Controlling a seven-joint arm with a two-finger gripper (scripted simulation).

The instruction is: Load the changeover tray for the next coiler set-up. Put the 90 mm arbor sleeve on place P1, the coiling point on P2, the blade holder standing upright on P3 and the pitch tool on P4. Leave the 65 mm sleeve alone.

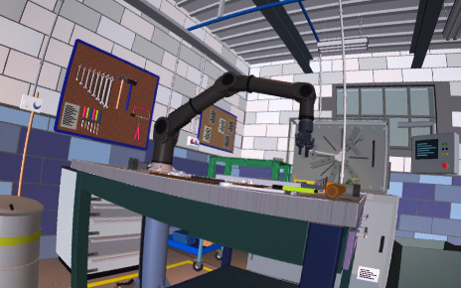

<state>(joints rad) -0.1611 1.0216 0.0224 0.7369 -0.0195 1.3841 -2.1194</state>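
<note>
The workbench top is seen almost edge-on from below, so the parts on it show only as thin slivers. At its right end lie an orange cylindrical part [336,189] and a dark block [353,188] beside it, with a yellow-green bar [298,188] and a flat grey tray [248,181] further left. I cannot tell which sleeve or tool each is. My gripper [304,147] hangs open and empty well above the right part of the bench, pointing down.
A grey drum [20,238] stands on the floor at the left. A coiler machine [340,154] with a control panel [434,152] stands behind the bench's right end. A pegboard of hand tools [107,94] hangs on the left wall.
</note>
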